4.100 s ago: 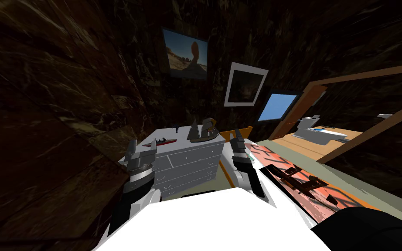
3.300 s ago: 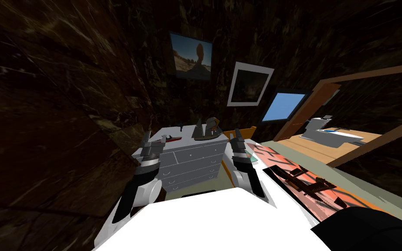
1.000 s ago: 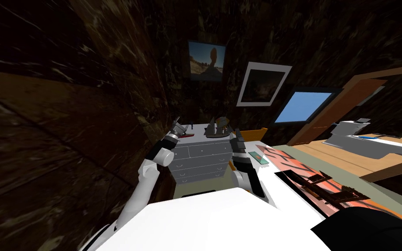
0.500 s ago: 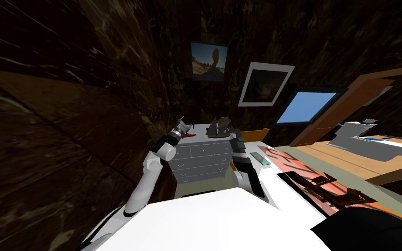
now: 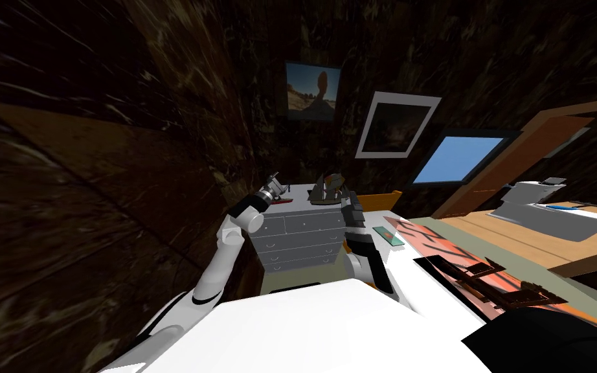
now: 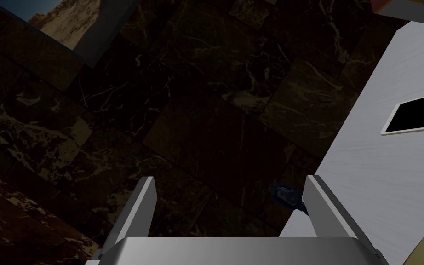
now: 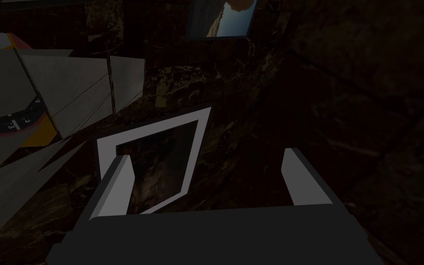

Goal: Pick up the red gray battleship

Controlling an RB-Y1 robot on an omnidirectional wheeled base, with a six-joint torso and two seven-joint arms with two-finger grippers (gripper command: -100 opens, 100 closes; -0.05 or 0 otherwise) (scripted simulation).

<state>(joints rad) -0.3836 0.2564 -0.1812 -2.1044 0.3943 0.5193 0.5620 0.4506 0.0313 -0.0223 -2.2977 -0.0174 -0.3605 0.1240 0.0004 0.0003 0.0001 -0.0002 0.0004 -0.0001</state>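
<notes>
**Left pincer open at the dresser top; battleship not yet held**

Your left pincer [image 6: 229, 181] is released, its two blades wide apart with nothing between them. The battleship [image 5: 282, 201], a low red and grey sliver, lies on top of the grey dresser [image 5: 297, 241] just beneath and beside this pincer, near the edge closest to the arm.

By its look the model is small, light and rigid. The hull is long and narrow, and any masts or turrets would be thin and easily snapped. Take it amidships across the narrow beam and low on the hull, not by the upper works. Because it sits so flat, the blades probably need to come nearly to the dresser top before closing. A smooth hull could skid if nudged from one side only.

The top is pale, flat and plain. A small dark blue object [image 6: 287, 195] stands just beyond one blade. A sailing-ship model [image 5: 327, 190] sits farther along, well apart from the pincer.

Your right pincer [image 7: 208, 156] is also released, raised by the dresser's other end. Dark marbled walls [image 5: 129, 129] close in, and a bed [image 5: 433, 243] lies to the right.
</notes>
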